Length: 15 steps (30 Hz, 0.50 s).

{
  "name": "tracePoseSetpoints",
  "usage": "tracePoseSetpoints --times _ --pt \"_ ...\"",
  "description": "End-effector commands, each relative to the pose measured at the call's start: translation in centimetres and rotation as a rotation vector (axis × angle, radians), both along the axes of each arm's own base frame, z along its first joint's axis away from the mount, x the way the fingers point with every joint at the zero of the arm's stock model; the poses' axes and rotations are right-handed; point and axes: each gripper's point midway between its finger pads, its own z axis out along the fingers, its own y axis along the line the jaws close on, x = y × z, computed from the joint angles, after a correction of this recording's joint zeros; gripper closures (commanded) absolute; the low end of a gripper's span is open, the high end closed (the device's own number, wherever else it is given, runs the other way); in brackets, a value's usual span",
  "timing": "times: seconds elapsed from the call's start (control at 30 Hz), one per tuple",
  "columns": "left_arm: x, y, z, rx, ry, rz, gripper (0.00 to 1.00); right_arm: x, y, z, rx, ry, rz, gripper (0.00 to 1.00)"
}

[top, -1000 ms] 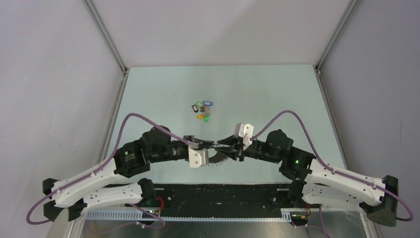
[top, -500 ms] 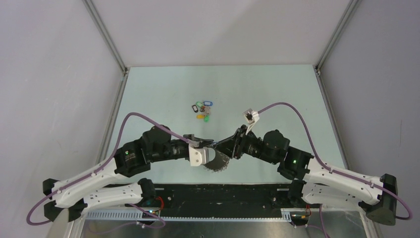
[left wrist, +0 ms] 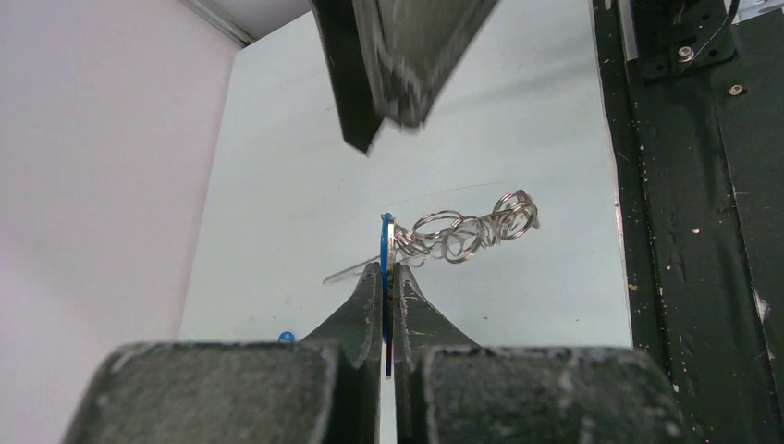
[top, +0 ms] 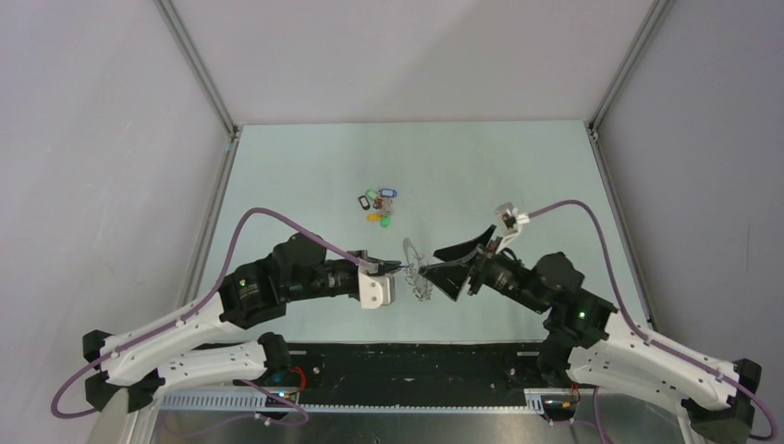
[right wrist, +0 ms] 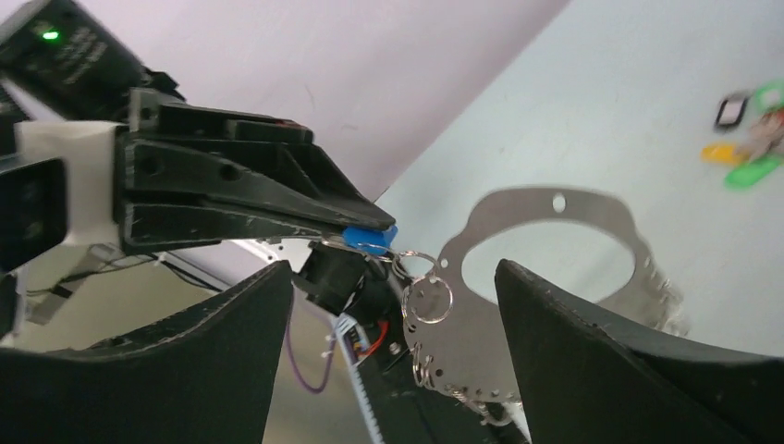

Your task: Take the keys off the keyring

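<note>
My left gripper (top: 396, 268) is shut on a blue key (left wrist: 385, 231), edge-on between its fingertips (left wrist: 370, 296). From that key (right wrist: 370, 237) a small wire ring leads to the keyring (right wrist: 545, 205), a pale oval metal loop fringed with small silvery rings (left wrist: 471, 227). The keyring (top: 416, 268) hangs in the air between the two grippers, edge-on in the top view. My right gripper (top: 444, 266) stands open, its dark fingers (right wrist: 629, 370) spread apart to the right of the loop without gripping it. The left gripper (right wrist: 240, 199) shows in the right wrist view.
A cluster of loose keys (top: 379, 205), green, blue, orange and black, lies on the pale green table (top: 518, 176) beyond the grippers; they show as a blur (right wrist: 749, 139) in the right wrist view. The black base strip (top: 416, 361) runs along the near edge.
My right gripper has opened, let go of the keyring and drawn back to the right. The keyring now hangs from the blue key in the left gripper, turned edge-on.
</note>
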Motion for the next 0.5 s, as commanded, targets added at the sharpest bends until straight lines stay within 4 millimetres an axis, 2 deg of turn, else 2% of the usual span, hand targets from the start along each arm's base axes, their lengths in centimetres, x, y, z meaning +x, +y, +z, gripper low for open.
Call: tracePoseSetpoints --times 0.0,0.13,0.27,0.47 --pt "-0.1 -0.5 2.9 -0.088 -0.020 -0.015 1.00 -0.4 -2.2 2.1 -0.079 -0.317 -0.011 0.14" --pt "-0.1 -0.5 2.9 -0.088 -0.020 -0.015 1.00 -0.2 -2.9 2.6 -0.152 -0.463 -0.018 0.19" --pt "-0.2 -0.4 2.9 -0.091 -0.021 -0.017 1.00 0.2 -2.6 2.5 -0.230 -0.554 -0.013 0.24" --pt "-0.7 -0.4 3.2 -0.102 -0.021 -0.042 1.00 -0.1 -1.3 2.3 -0.317 -0.770 0.048 0.39"
